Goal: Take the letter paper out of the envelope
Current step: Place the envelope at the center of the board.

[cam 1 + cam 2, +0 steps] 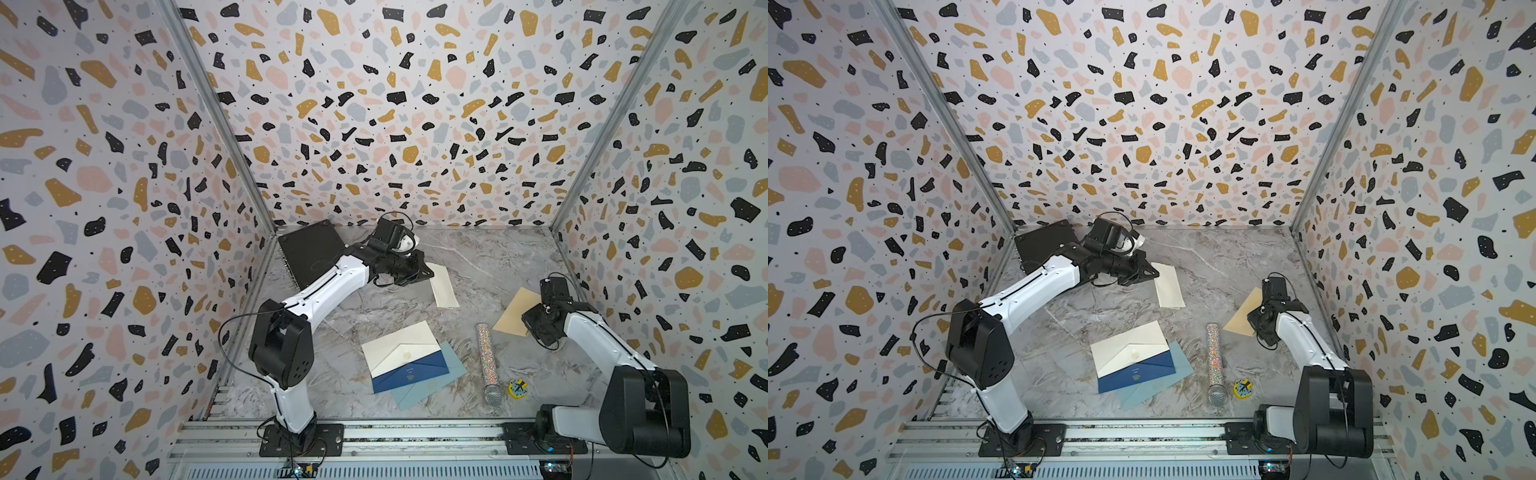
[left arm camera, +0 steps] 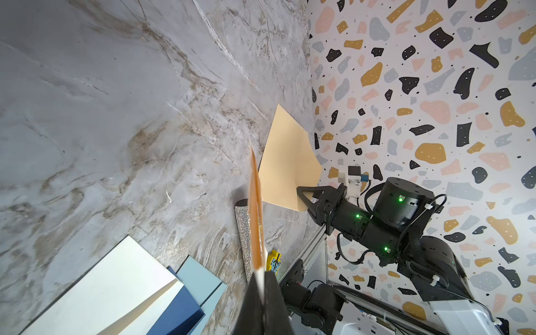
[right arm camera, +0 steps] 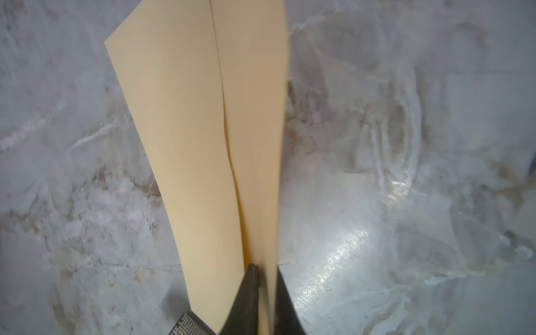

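The cream letter paper (image 1: 444, 286) (image 1: 1170, 286) hangs out from my left gripper (image 1: 430, 272), toward the front right of the table. In the left wrist view I see the paper edge-on (image 2: 256, 208), pinched between the shut jaws of the left gripper (image 2: 262, 274). It is fully apart from the tan envelope (image 1: 515, 311) (image 1: 1244, 316) (image 2: 287, 162), which is at the right wall. My right gripper (image 1: 527, 316) (image 3: 265, 266) is at the envelope's near corner. Its jaws stand slightly parted, with one layer of the envelope (image 3: 197, 130) between them.
A stack of white (image 1: 401, 349), dark blue (image 1: 411, 374) and light blue (image 1: 436, 384) envelopes lies at centre front. To its right lie a glitter microphone (image 1: 488, 365) and a small yellow toy (image 1: 518, 388). A black box (image 1: 311, 253) sits at the back left. Patterned walls close three sides.
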{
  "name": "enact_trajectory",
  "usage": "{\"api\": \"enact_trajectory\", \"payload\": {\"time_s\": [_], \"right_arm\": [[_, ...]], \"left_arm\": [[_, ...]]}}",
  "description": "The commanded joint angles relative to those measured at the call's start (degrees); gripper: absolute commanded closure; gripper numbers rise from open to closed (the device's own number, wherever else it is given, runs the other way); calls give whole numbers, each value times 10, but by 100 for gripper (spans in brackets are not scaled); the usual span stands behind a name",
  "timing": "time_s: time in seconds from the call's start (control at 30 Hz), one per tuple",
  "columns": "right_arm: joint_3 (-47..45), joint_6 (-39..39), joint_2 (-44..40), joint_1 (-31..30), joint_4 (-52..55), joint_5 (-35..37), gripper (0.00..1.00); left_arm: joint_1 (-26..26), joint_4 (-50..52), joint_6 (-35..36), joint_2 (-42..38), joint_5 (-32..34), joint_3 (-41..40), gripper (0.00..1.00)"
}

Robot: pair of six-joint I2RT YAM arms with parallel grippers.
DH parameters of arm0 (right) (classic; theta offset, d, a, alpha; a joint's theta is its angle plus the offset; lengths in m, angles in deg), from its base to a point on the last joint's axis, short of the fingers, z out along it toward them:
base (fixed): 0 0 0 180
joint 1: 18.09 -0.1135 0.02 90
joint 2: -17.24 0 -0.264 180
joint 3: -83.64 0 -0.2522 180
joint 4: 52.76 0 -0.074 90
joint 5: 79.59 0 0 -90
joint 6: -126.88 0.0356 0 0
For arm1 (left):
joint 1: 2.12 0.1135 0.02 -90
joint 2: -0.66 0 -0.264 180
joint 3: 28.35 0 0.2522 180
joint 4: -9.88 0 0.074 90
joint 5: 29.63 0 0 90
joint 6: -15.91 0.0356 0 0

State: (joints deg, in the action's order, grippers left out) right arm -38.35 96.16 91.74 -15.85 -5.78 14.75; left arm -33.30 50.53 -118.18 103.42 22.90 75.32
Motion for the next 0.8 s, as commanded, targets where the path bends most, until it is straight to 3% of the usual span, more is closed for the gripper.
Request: {"api": "enact_trajectory", "payload": {"time_s": [0.0,0.17,0.3,0.47,0.6,0.67,0.77], "right_arm": [[-4,44,1,1,50,31,76],[4,80,21,1,99,34,53],[28,93,21,1,140,45,43],[102,68,-7,-7,183,61,40],[204,-4,-27,-50,188,78,38],[225,-30,-27,-64,151,23,38],[196,-31,-30,-77,27,-136,37]], "left_arm": [[4,-13,13,0,-11,18,100],[4,-13,14,6,-12,23,100],[4,-9,16,10,-14,29,100],[11,6,21,21,-23,42,100],[25,5,11,26,-42,54,100],[32,0,2,29,-50,62,100],[40,-27,-33,34,-65,71,100]]}}
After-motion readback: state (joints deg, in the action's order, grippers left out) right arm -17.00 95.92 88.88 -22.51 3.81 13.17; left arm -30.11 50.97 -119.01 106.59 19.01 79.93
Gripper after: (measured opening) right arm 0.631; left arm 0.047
